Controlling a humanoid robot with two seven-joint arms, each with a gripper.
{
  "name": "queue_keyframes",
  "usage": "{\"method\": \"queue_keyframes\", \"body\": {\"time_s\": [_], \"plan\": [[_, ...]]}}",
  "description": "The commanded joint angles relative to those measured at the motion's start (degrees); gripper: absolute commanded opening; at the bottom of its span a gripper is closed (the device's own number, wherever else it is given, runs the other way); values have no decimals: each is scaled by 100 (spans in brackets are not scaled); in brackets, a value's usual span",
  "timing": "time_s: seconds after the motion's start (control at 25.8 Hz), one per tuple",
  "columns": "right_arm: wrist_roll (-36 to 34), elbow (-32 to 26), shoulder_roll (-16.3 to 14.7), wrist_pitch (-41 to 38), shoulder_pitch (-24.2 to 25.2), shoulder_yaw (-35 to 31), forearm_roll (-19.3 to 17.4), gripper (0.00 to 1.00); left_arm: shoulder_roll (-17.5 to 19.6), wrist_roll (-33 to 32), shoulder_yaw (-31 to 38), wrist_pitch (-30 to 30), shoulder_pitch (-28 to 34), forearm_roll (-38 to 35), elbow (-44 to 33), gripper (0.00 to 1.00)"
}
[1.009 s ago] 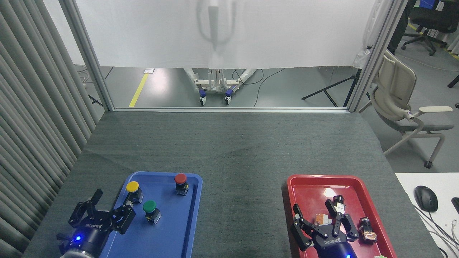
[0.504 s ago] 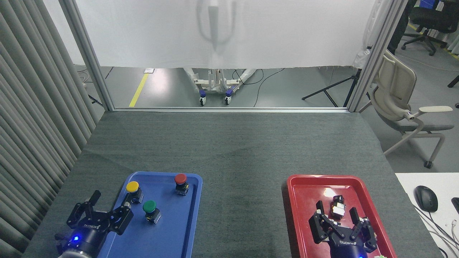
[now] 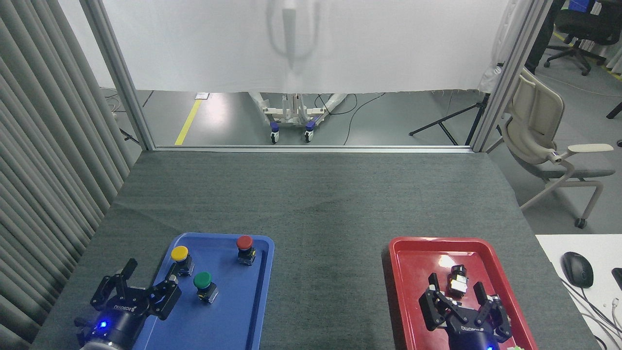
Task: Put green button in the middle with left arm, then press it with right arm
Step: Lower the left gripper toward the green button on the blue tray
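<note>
Only one view: from the robot's head, facing forward and down, close above the near tabletop [image 3: 311,194] edge.

Matt felt-like grey cloth [image 3: 311,204]; glossy, seemingly plastic blue tray [image 3: 252,311].

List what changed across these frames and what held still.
The right tool shifted rightward over the red tray and turned, now covering some of the small parts it had left showing; it grasped nothing. The left tool barely moved, open and empty. The green button, its yellow and red neighbours and the blue tray stayed put.
</note>
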Motion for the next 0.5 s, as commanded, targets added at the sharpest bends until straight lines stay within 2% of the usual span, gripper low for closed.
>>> {"method": "queue_keyframes", "body": {"time_s": [0.0, 0.47], "plan": [[4, 2, -3, -3, -1, -9, 3, 100, -6, 17, -2, 18, 12, -1, -29, 100], [4, -7, -73, -3, -1, -105, -6, 100, -85, 43, -125, 1, 127, -45, -55, 99]]}}
